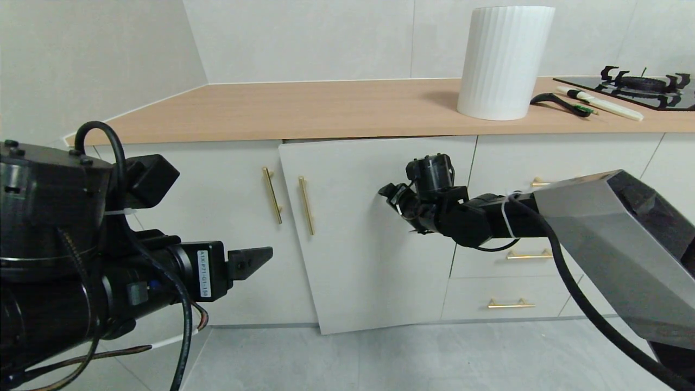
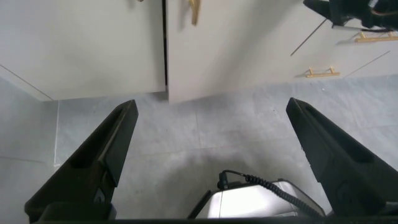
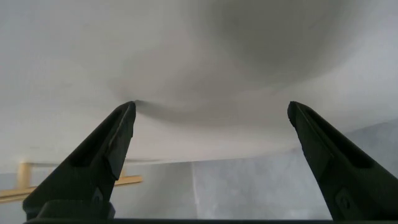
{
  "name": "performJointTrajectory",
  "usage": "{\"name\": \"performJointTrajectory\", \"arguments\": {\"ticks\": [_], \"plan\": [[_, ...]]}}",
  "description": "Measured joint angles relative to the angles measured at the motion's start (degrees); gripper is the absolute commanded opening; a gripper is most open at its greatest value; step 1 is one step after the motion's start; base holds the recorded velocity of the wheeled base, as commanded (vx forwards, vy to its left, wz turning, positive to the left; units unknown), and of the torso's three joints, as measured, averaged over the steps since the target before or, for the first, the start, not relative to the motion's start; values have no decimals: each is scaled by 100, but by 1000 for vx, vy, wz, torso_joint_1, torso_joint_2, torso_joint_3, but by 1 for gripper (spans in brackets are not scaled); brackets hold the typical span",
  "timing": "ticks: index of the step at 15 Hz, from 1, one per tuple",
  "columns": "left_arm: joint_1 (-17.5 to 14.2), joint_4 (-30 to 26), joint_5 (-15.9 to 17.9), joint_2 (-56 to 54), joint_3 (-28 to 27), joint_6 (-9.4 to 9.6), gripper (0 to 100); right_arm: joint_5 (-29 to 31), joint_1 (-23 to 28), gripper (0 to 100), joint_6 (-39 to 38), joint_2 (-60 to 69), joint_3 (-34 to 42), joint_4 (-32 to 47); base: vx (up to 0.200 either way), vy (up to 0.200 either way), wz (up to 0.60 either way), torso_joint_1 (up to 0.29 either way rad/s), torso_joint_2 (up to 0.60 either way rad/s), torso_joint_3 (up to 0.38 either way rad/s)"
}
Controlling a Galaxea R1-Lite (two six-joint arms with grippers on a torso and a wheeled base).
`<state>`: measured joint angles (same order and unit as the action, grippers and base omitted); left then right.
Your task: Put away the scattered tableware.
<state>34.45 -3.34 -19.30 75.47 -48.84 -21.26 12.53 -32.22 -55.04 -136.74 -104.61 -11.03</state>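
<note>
Left end effector nearest, low at the left in front of the cabinets, fingers spread wide, holding nothing; floor lay beneath it; wooden surface ran across the back; cabinet door below it hung ajar, gold handle near its left edge; right end effector sat close against that door's face, fingers apart, empty; white ribbed container stood upright on the surface; scattered tableware lay just right of it, between container and hob: cream-handled utensil, black-handled one, small green piece; exact types unclear.
</note>
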Motion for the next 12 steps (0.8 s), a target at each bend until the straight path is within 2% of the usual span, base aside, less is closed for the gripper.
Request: {"name": "performJointTrajectory", "arguments": {"ticks": [4, 12], "plan": [[0, 1, 4, 11, 7, 0, 100, 197, 89, 100, 2, -226, -272, 6, 0, 0, 0, 0, 0, 0], [0, 0, 4, 11, 5, 2, 100, 227, 146, 100, 2, -322, -306, -13, 0, 0, 0, 0, 0, 0]]}}
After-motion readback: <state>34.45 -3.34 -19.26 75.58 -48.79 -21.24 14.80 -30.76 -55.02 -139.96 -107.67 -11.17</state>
